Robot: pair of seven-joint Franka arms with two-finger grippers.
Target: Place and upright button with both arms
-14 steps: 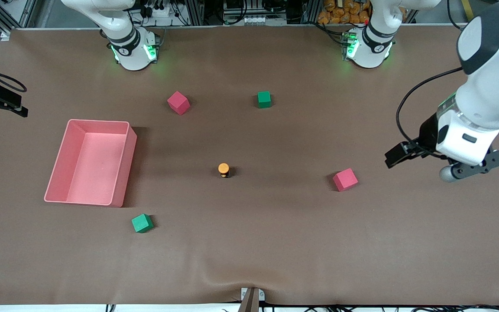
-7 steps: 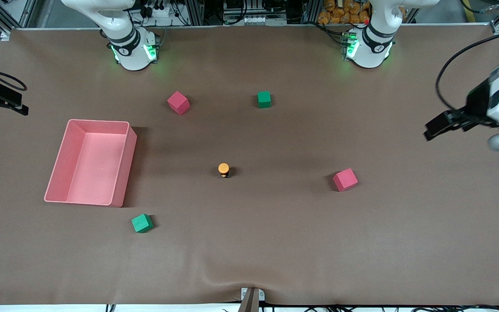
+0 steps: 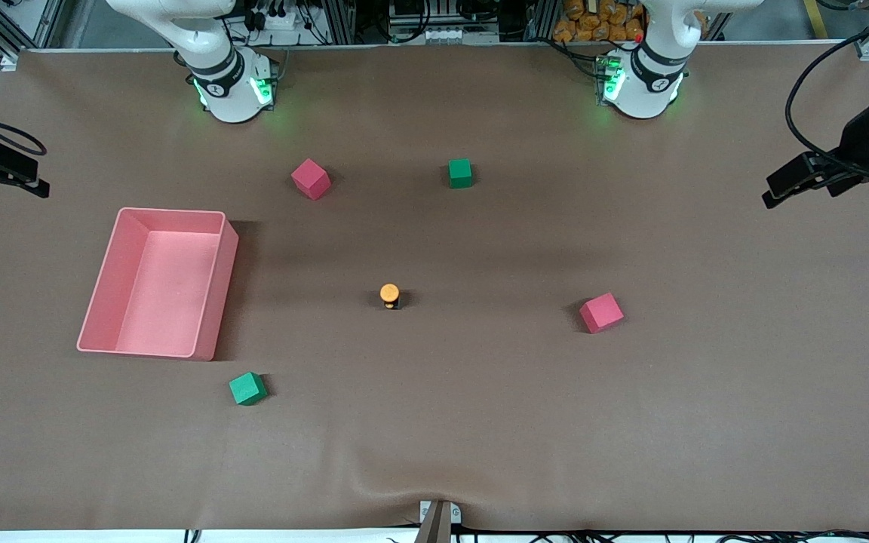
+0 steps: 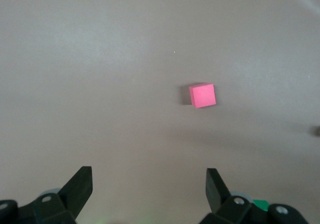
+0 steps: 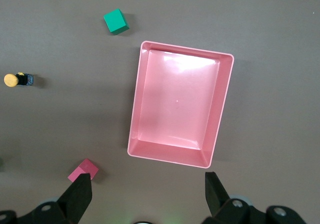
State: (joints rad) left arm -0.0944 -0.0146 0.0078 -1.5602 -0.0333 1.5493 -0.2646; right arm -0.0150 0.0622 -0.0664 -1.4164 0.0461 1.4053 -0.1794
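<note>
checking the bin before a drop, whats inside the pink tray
Nothing: the pink rectangular plastic tray shows only its bare floor, with every corner visible. No part of its inside is covered.

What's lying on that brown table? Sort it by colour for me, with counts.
Red cubes: 2
Green cubes: 2
Pink tray: 1
Orange-capped button: 1
Total: 6
</note>
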